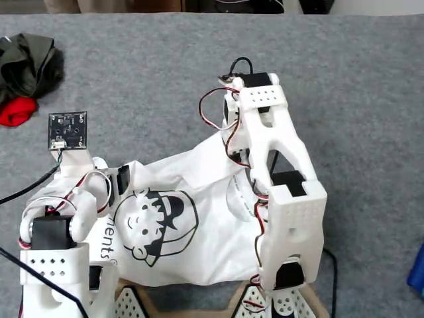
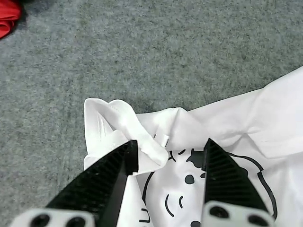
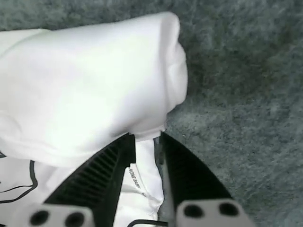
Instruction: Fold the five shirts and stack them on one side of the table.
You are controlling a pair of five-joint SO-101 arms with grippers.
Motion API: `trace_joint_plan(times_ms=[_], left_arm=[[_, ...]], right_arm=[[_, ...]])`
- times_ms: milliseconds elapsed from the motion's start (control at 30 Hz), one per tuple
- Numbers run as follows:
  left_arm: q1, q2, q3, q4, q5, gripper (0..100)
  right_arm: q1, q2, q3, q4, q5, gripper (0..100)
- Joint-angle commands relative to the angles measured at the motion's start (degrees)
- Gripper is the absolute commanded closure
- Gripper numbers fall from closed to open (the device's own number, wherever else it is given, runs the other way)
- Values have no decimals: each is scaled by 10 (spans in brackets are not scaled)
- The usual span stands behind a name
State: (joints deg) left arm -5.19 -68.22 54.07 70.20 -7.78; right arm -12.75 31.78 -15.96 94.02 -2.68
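white shirt lying crumpled, not flat, on the grey table, near the front edge and between the two arms; its printed cartoon face is turned up. the upper edge of the cloth runs slantwise, rising toward the right arm, which stands over the shirt's right part.

left end effector: open, its black fingers spread wide to either side of a bunched, folded corner of the white shirt. the cloth sits in the gap between them, and whether either finger presses on it cannot be told. in the high view this end effector is at the shirt's left corner.

right end effector: closed on the white shirt. the two fingers stand almost together with a thin edge of the cloth pinched between them. a thick rounded fold of the shirt rises just beyond the fingertips, with bare grey table beside it.

at the far left corner of the table, well apart from the white shirt: a dark shirt in a heap, and a red shirt touching its near side. neither is folded. a strip of the red shirt also shows in the left wrist view.

at the right edge of the table: a blue item, too cut off to identify.
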Motion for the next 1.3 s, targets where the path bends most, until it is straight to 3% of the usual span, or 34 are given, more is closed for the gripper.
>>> trace_joint_plan(times_ms=[0, 400, 600, 900, 1267], left_arm=[[4, -4, -24, -1, 2, 771], [4, -2, -25, -1, 2, 771], [4, -1, -26, -1, 3, 769], [4, -2, -25, -1, 3, 769], [4, -4, -25, -1, 3, 771]], right_arm=[[15, -4, -4, 9, -4, 947], [22, -4, -58, 51, -31, 976], [24, -2, -67, 78, 17, 974], [20, 0, -42, 56, 12, 813], [15, 44, -47, 25, 11, 807]])
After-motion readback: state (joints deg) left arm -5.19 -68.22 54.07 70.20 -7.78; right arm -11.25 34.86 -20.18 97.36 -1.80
